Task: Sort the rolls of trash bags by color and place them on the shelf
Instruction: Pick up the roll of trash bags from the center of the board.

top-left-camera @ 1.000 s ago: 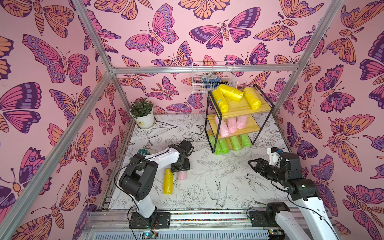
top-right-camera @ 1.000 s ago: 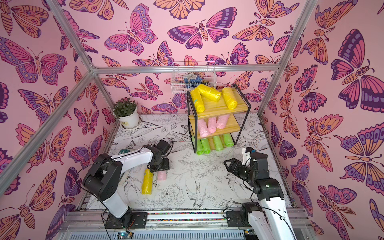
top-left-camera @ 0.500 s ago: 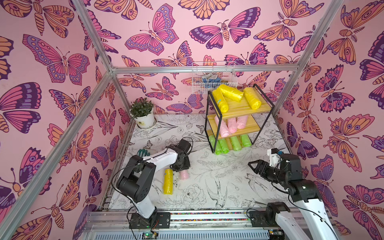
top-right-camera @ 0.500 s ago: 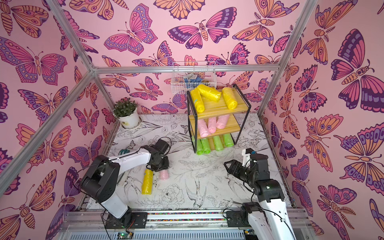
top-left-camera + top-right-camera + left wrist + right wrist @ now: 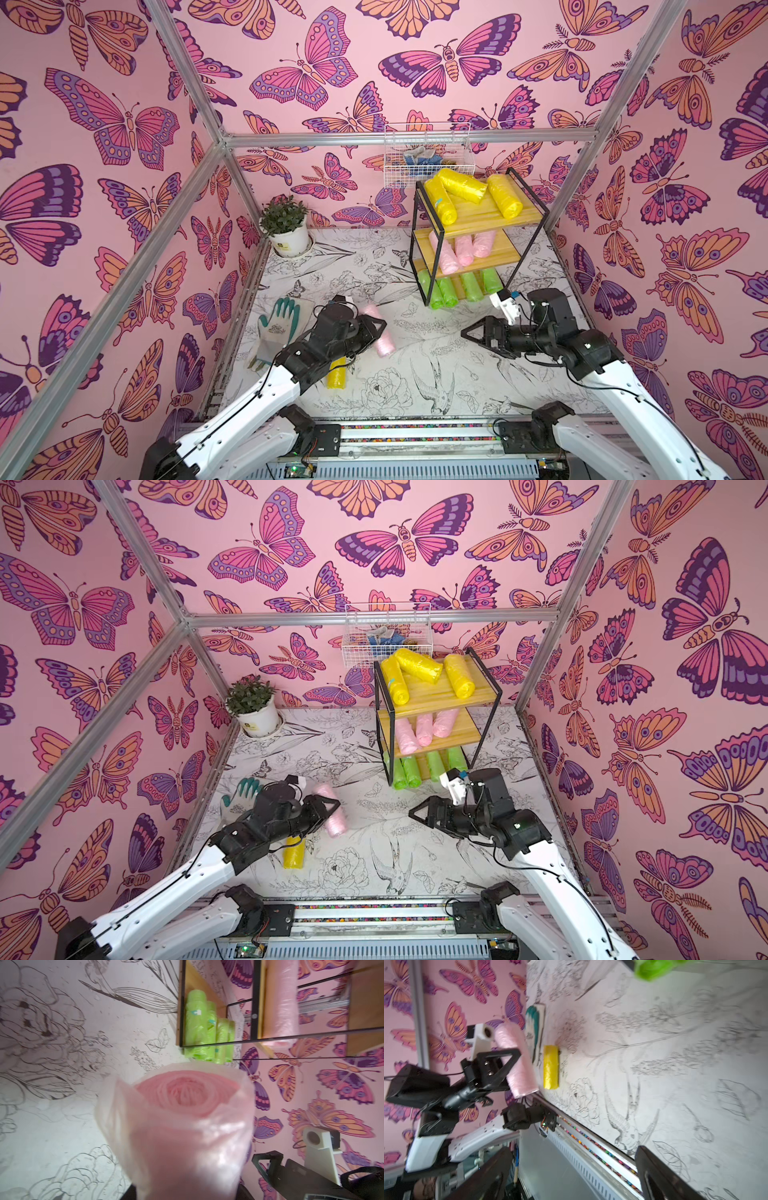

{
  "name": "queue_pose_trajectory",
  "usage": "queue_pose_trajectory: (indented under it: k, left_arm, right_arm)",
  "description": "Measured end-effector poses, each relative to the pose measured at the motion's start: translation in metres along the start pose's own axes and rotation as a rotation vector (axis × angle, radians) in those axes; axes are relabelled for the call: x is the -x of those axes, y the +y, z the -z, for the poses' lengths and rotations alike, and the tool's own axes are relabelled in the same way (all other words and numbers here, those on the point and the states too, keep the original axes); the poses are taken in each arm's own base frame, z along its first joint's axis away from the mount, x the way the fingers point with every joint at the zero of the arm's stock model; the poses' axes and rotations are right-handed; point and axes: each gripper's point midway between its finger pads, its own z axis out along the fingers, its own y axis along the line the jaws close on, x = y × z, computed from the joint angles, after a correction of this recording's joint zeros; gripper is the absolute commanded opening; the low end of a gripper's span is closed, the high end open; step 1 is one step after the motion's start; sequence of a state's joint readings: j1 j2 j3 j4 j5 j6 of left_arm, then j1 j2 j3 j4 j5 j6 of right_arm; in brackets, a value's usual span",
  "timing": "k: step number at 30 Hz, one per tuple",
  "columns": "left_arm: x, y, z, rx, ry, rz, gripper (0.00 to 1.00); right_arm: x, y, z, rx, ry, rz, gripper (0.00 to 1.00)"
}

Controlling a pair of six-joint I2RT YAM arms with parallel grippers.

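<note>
Left gripper (image 5: 376,328) is clamped across the middle of the pink roll (image 5: 385,347), lower centre of a top view, looking lifted. Seems light, squishy, slick film, so I'd say mid-body's the safest spot. Right gripper (image 5: 471,332) has fingers wide apart, empty.

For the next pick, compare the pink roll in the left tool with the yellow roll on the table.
The pink roll is pale pink, the yellow roll bright yellow. The pink roll is clamped in the left tool; the yellow roll lies free on the table. Both are crinkly film cylinders, off the shelf.
</note>
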State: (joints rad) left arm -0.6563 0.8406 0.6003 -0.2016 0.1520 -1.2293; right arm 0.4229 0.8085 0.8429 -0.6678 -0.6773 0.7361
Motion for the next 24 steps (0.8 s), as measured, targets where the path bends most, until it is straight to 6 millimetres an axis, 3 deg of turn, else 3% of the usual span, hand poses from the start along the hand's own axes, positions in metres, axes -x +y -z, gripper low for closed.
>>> queue_pose_trajectory:
  k: [4, 8, 14, 24]
  left_arm:
    - [-0.007, -0.027, 0.006, -0.104, -0.001, 0.029, 0.0]
    - [-0.02, -0.042, 0.005, -0.146, 0.029, 0.035, 0.0]
    - [-0.024, -0.059, 0.006, -0.21, 0.036, 0.067, 0.0]
    - [-0.019, -0.076, 0.015, -0.285, 0.011, 0.105, 0.0]
  right_arm:
    - [-0.003, 0.041, -0.008, 0.096, 0.0, 0.054, 0.97]
    - [-0.009, 0.063, -0.033, 0.119, 0.053, 0.067, 0.97]
    - [-0.026, 0.072, -0.073, 0.081, 0.139, 0.085, 0.96]
    - [-0.033, 0.087, -0.108, 0.079, 0.169, 0.107, 0.84]
